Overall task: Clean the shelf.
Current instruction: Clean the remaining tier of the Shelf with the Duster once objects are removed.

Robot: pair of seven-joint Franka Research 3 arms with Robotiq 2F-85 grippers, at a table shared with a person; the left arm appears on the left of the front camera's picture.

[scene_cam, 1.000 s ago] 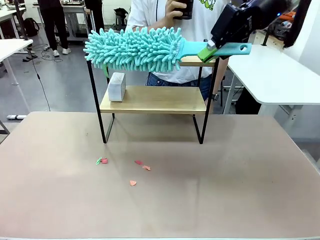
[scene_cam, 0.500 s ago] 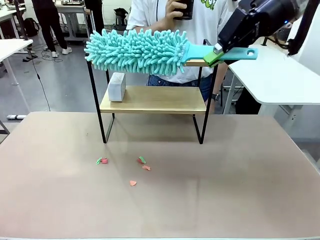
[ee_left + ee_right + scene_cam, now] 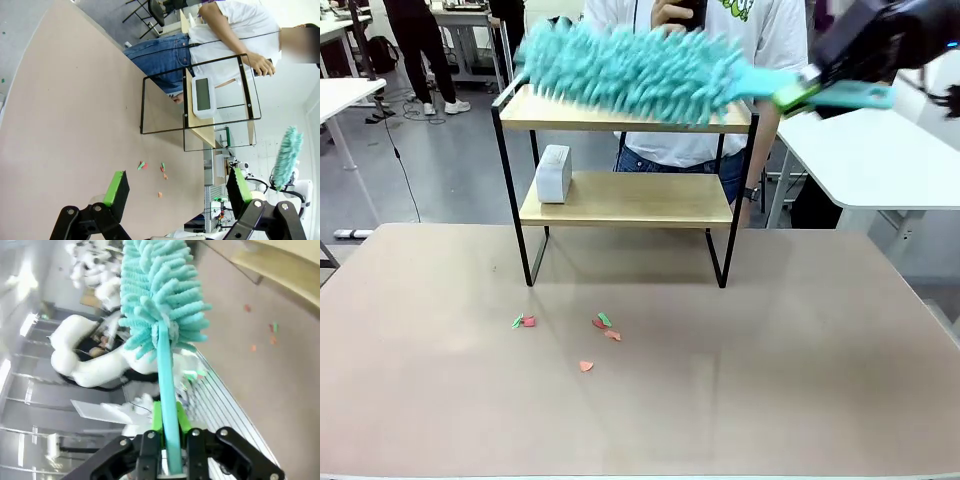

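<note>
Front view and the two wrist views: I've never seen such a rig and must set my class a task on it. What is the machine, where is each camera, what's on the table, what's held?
The machine is two robot arms. The front view looks across the beige table at a person in a white shirt. On the table stand the two-tier wooden shelf with a black metal frame, a small white box-shaped device on its lower board, and small red and green scraps in front. Each wrist view looks along one arm's fingers. The right end effector is shut on the handle of a fluffy turquoise duster, up in the air. The left end effector is open, holding nothing.
</note>
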